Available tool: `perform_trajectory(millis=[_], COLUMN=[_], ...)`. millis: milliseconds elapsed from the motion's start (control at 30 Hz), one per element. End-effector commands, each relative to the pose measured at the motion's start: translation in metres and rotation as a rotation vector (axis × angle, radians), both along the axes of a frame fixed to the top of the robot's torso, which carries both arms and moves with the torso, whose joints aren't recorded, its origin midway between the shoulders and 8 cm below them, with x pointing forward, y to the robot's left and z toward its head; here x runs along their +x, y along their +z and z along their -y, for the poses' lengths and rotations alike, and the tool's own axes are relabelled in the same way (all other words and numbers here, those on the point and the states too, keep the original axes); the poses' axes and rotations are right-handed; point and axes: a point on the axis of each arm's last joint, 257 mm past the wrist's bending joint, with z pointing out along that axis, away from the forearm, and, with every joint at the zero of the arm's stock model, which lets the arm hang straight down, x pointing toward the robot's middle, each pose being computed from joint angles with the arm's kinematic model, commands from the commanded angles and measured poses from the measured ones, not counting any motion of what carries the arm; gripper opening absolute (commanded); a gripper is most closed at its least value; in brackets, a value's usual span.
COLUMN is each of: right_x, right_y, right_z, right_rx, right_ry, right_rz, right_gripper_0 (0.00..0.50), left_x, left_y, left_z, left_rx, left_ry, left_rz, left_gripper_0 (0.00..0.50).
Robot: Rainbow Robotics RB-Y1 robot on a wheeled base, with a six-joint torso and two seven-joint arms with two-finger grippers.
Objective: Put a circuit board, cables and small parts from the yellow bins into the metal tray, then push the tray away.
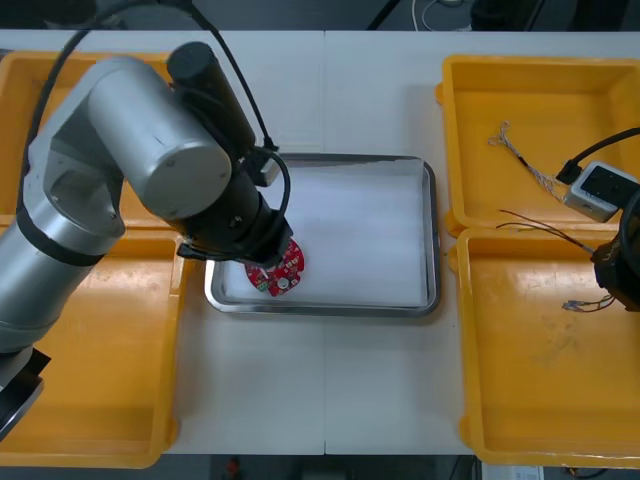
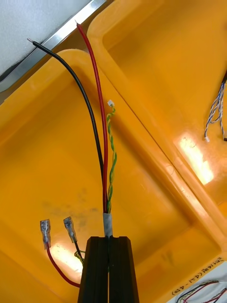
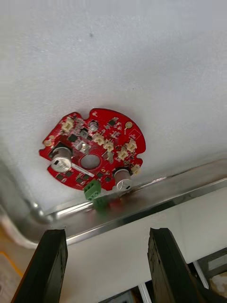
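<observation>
A round red circuit board (image 1: 277, 270) (image 3: 92, 149) lies flat on the white inside of the metal tray (image 1: 431, 230), at its near left corner close to the rim (image 3: 142, 203). My left gripper (image 3: 106, 234) hangs open just above and behind the board, with nothing between its fingers (image 3: 47, 258); the left arm (image 1: 150, 170) covers the tray's far left corner. My right gripper (image 2: 109, 239) is shut on a taped bundle of black, red and yellow-green cables (image 2: 101, 142), held over the near right yellow bin (image 1: 540, 380). The bundle's ends (image 1: 545, 230) point toward the tray.
A twisted blue and white cable (image 1: 520, 160) (image 2: 215, 113) lies in the far right bin (image 1: 540, 90). Two yellow bins (image 1: 100, 380) stand at the left, partly under the left arm. The tray's rim (image 2: 52, 47) is near the cable tips.
</observation>
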Motion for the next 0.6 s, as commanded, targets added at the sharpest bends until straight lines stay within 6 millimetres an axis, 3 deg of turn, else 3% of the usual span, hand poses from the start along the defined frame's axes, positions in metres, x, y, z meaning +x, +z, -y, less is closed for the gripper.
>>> perform_trajectory(millis=[33,267,600], right_x=[0.011,0.019,0.032], right_y=[0.034,0.043,0.046], right_z=[-0.009,-0.044,-0.099], right_rx=[-0.05,-0.099,-0.193], right_ry=[0.083,0.204,0.371], right_rz=[0.063,0.068,0.051], right_gripper_0=[0.0,0.0,0.0], left_x=[0.012,0.04,0.067], left_y=[0.05,0.081,0.095], left_z=[-0.007,-0.057,-0.135], left_rx=[-0.033,-0.04,-0.035], left_ry=[-0.014,0.037,0.152], left_rz=[0.082,0.148,0.138], left_gripper_0=[0.5,0.5,0.5])
